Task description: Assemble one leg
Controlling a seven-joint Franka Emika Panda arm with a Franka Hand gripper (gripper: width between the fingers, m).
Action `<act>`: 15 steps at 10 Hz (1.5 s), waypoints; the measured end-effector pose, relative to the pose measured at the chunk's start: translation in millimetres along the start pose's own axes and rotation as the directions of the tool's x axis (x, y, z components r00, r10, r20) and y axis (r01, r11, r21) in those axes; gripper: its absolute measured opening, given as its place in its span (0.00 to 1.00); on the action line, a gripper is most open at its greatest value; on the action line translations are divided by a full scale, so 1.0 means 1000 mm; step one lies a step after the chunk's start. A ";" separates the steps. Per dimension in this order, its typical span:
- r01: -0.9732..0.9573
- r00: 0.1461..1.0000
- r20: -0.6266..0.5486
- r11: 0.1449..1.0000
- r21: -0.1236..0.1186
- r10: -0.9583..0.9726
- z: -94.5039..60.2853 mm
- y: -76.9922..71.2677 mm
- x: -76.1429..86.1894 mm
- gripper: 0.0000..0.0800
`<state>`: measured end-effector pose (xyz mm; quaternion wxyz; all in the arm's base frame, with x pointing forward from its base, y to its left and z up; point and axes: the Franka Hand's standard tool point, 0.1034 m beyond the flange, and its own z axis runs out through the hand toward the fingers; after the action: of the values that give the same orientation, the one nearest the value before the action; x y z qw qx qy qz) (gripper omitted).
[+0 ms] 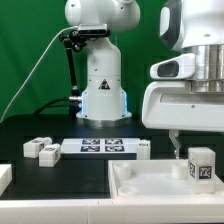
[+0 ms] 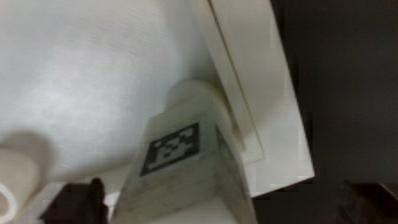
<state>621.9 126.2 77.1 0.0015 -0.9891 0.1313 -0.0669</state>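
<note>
A leg (image 1: 201, 165), a small white post with a black-and-white tag, stands upright on the large white tray (image 1: 140, 185) at the exterior view's right. My gripper (image 1: 190, 148) hangs just above it, and one thin finger (image 1: 172, 146) shows beside the leg. In the wrist view the leg (image 2: 173, 150) lies between my two dark fingertips (image 2: 75, 202), which stand wide apart and do not touch it. My gripper (image 2: 224, 204) is open. The tray's raised wall (image 2: 249, 90) runs beside the leg.
The marker board (image 1: 103, 147) lies mid-table. Two more white legs (image 1: 38, 149) lie left of it and another (image 1: 143, 148) at its right end. The robot base (image 1: 100, 90) stands behind. A rounded white bump (image 2: 15, 172) shows on the tray.
</note>
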 end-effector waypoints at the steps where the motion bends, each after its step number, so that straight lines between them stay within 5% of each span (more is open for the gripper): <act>1: 0.098 0.995 -0.002 0.995 -0.008 -0.098 0.000 0.002 0.001 0.81; 5: 0.273 0.962 -0.002 0.962 -0.029 -0.273 0.001 0.006 0.003 0.81; 8: 0.270 0.963 -0.001 0.962 -0.029 -0.270 0.001 0.006 0.003 0.37; 11: 0.218 0.976 -0.003 0.975 -0.032 -0.218 0.001 0.007 0.003 0.37; 15: -0.206 0.978 -0.033 0.978 -0.024 0.205 0.002 0.016 0.005 0.37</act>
<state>622.7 109.9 75.2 -0.0071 -0.9690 0.2336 -0.0795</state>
